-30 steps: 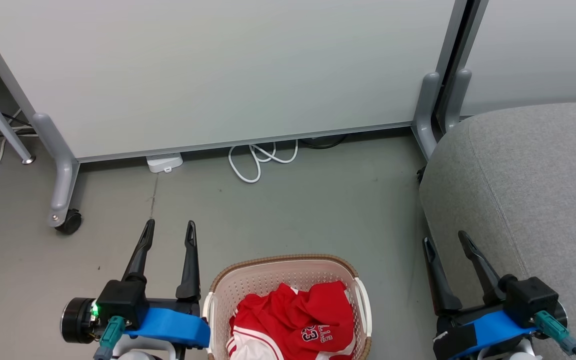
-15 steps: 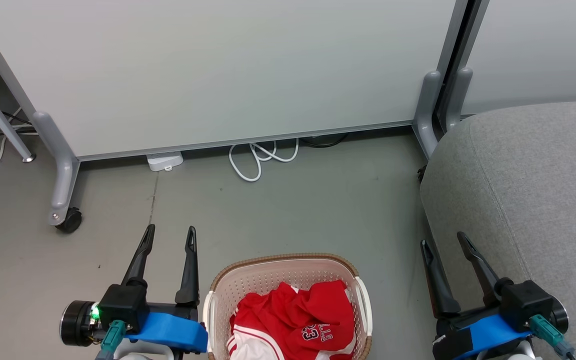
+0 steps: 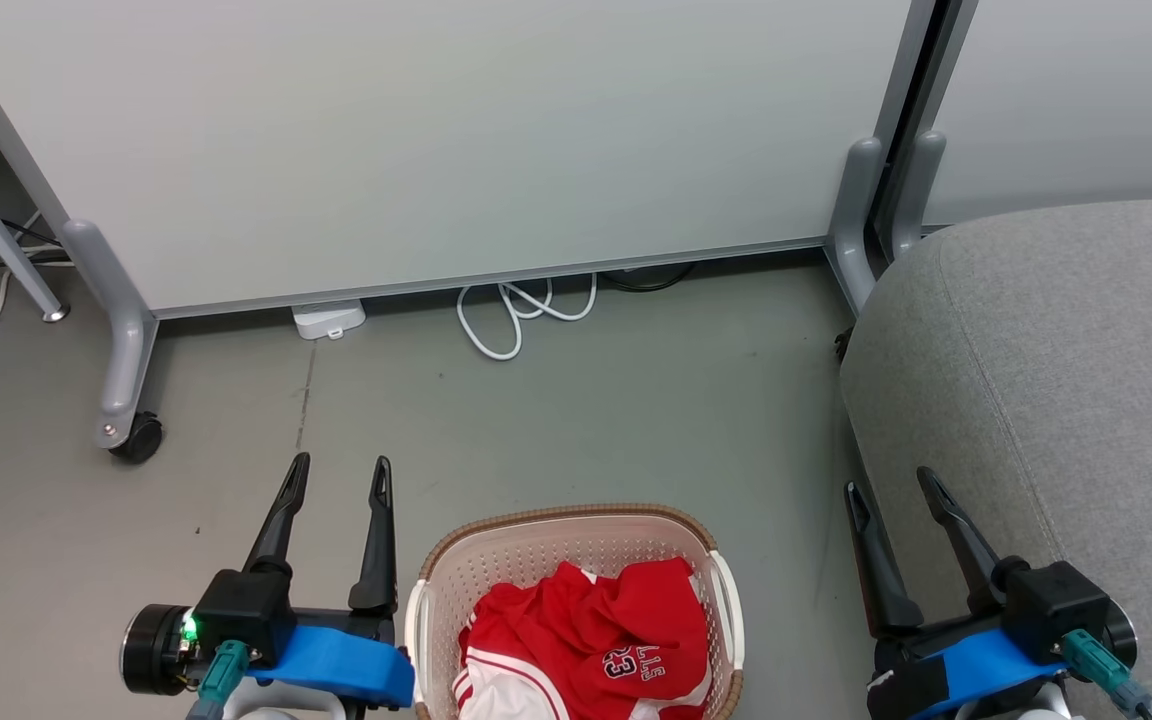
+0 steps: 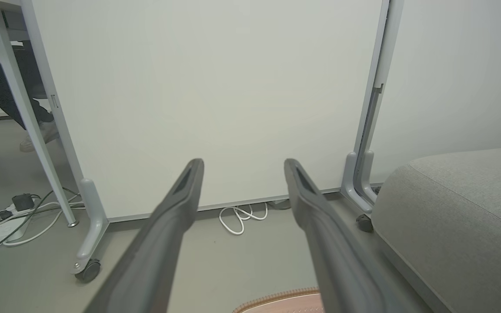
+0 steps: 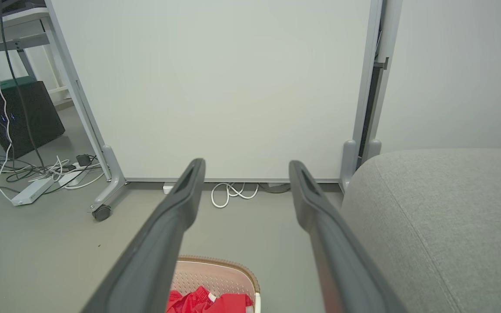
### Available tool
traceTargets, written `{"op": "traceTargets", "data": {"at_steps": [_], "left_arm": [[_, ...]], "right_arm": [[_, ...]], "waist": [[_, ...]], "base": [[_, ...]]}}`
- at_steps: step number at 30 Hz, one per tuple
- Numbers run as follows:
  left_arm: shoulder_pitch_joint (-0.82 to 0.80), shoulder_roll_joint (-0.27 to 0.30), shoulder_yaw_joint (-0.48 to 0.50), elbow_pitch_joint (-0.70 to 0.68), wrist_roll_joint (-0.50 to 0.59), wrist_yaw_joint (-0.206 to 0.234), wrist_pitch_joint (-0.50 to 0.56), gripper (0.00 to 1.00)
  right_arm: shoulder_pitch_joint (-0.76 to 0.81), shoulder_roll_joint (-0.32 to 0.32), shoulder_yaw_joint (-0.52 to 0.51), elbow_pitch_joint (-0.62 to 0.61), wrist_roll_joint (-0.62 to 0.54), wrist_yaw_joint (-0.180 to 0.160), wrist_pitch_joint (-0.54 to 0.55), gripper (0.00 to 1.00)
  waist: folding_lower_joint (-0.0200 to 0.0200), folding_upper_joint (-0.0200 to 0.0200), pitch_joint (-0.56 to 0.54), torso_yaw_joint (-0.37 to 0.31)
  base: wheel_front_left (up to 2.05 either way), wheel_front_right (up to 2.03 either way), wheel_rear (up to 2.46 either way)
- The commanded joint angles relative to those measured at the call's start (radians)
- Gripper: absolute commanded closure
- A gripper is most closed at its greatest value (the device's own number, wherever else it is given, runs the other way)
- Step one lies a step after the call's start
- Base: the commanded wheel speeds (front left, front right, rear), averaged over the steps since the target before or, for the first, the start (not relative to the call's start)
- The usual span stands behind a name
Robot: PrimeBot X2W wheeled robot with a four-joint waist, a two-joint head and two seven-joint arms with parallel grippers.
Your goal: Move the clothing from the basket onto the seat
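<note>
The red clothing (image 3: 586, 640) lies bunched in the cream basket (image 3: 526, 545) at the bottom centre of the head view, with white "23" lettering on top and striped trim at the lower left. The basket stands on the floor. To its left hovers my left gripper (image 3: 339, 467), open and empty. My right gripper (image 3: 891, 485) is open and empty too, at the left edge of the grey seat (image 3: 1066, 370). In the right wrist view the clothing (image 5: 202, 302) and basket rim (image 5: 228, 263) show between the spread fingers (image 5: 189, 187). The left wrist view catches the basket rim (image 4: 281, 298) and the seat (image 4: 463, 217).
A pale wheeled partition panel (image 3: 436, 140) stands behind the basket, with a caster (image 3: 136, 440) at the left and a grey foot (image 3: 851, 225) beside the seat. A white cable loop (image 3: 516, 315) lies under it. Cables and a power strip (image 5: 31, 191) lie further left.
The head view is essentially unchanged, and basket and floor sit in the same places. Both grippers stay open and in place.
</note>
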Motion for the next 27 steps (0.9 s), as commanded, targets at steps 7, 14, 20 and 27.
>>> {"op": "traceTargets", "data": {"at_steps": [7, 14, 20, 27], "left_arm": [[-0.024, -0.001, -0.005, 0.008, 0.0, -0.002, -0.005, 0.0], [-0.092, -0.001, -0.029, 0.048, 0.035, -0.032, -0.004, 0.0], [-0.208, 0.033, -0.084, 0.124, 0.063, -0.057, -0.004, 0.0], [-0.375, 0.105, -0.237, 0.253, 0.077, -0.064, -0.004, 0.0]], "right_arm": [[-0.002, -0.004, 0.004, -0.009, 0.009, 0.0, -0.006, 0.0], [-0.032, -0.004, 0.001, -0.022, -0.003, 0.0, -0.005, 0.0], [-0.091, -0.003, 0.002, -0.043, -0.013, 0.0, -0.006, 0.0], [-0.2, -0.003, 0.005, -0.08, -0.003, 0.0, -0.005, 0.0]], "waist": [[0.0, 0.0, 0.012, -0.01], [0.0, 0.0, 0.062, -0.048], [0.0, 0.0, 0.161, -0.102], [0.0, 0.0, 0.326, -0.178]], "base": [[0.0, 0.0, 0.0], [0.0, 0.0, 0.0], [0.0, 0.0, 0.0], [0.0, 0.0, 0.0]]}}
